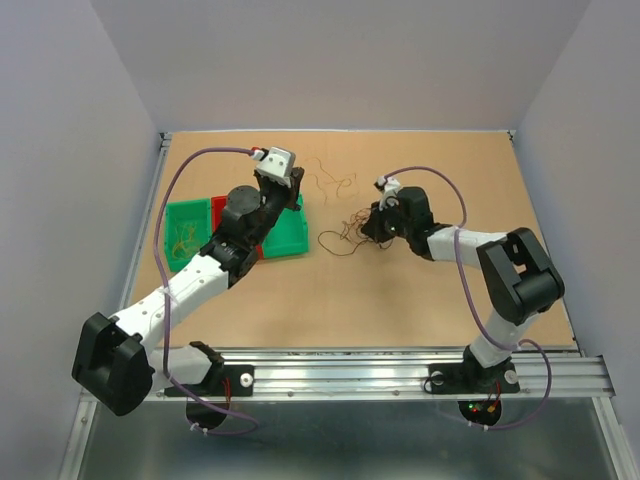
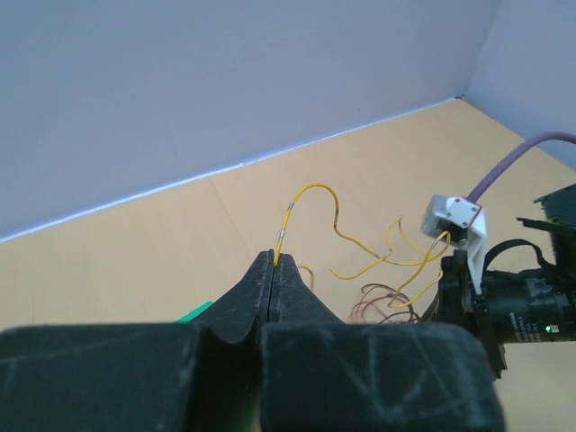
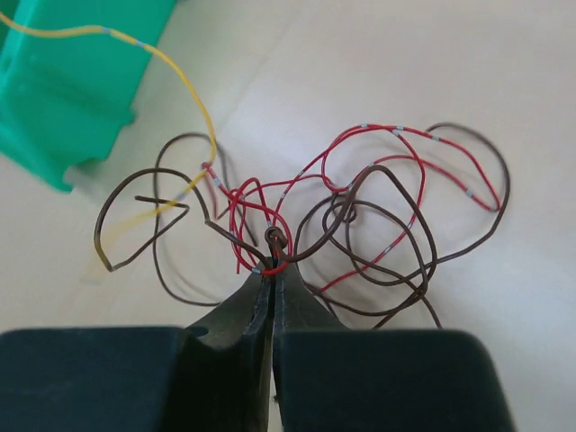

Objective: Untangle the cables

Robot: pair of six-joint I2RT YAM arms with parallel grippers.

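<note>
The cables are thin wires on the tabletop. A yellow wire (image 2: pixel 315 189) rises in an arc from my left gripper (image 2: pixel 274 258), which is shut on its end, and runs right toward the tangle (image 2: pixel 382 297). From above, the left gripper (image 1: pixel 297 180) sits over the green bin's far corner. The tangle (image 3: pixel 360 207) of red and brown loops lies on the table, and my right gripper (image 3: pixel 272 261) is shut on a red and a brown strand at its near edge. The yellow wire (image 3: pixel 180 67) turns back at the tangle's left side. From above, the right gripper (image 1: pixel 368 226) sits at the tangle (image 1: pixel 345 235).
Bins stand at the left: a green one (image 1: pixel 183 235) holding a few wires, a red one (image 1: pixel 222 210) and another green one (image 1: pixel 290 232) under the left arm. The right arm's wrist (image 2: pixel 513 292) shows close by in the left wrist view. Walls enclose the table.
</note>
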